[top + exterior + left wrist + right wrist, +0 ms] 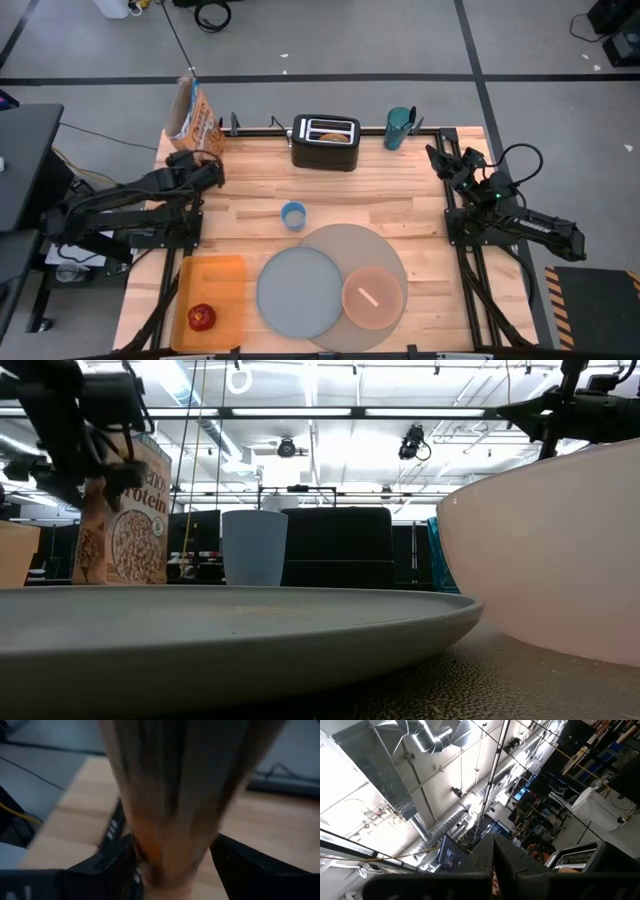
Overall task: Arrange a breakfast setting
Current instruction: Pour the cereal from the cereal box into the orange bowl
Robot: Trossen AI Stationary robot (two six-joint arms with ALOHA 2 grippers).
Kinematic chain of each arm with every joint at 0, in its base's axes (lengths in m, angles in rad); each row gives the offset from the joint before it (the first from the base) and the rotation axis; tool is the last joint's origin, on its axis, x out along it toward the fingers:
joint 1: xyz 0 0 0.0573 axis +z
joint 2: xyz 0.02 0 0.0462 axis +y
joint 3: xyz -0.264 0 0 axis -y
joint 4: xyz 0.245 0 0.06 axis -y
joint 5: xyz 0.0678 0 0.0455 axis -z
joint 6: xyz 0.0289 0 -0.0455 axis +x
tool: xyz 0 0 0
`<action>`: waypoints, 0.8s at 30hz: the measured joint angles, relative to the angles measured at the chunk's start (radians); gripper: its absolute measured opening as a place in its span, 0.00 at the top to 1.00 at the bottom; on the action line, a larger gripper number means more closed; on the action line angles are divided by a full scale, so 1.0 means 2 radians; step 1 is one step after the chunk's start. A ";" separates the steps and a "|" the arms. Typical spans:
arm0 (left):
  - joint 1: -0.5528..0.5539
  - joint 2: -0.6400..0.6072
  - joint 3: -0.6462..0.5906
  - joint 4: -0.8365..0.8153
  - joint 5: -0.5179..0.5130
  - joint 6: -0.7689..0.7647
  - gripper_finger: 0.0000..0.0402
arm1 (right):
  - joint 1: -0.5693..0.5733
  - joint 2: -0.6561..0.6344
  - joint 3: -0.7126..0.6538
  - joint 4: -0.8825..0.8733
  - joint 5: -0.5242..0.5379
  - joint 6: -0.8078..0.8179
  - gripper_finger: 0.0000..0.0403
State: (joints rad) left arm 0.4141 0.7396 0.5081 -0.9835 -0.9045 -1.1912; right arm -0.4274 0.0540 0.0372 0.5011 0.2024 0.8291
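Cereal box [194, 118] stands at the table's [400, 215] far left corner, the left gripper [204, 166] closing on it, likely for moving to the mat [384, 246]. Right gripper [445, 160] waits; fingers shut.

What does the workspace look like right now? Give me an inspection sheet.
Surface: wooden table.
Job's things: plate and pink bowl on the mat; apple on an orange board; cereal box at far left corner; teal cup at far edge.
Clutter: toaster; small blue cup.
Grippers: left gripper closing on the cereal box; right gripper idle near teal cup.
Cables: on floor beyond table.
Surroundings: dark desk by table's left edge.
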 joint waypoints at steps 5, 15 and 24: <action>0.000 0.000 -0.030 0.022 0.033 -0.004 0.42 | 0.000 0.000 0.000 0.000 -0.004 0.000 0.97; 0.000 0.000 -0.031 0.024 0.010 -0.009 0.52 | 0.000 0.000 0.000 0.000 -0.007 0.002 0.97; 0.000 0.000 -0.031 0.025 0.005 -0.009 0.72 | 0.000 0.000 0.000 -0.001 -0.007 0.000 0.96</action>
State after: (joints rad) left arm 0.4141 0.7388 0.4465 -0.9340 -0.8941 -1.2098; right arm -0.4274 0.0540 0.0372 0.4999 0.1875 0.8287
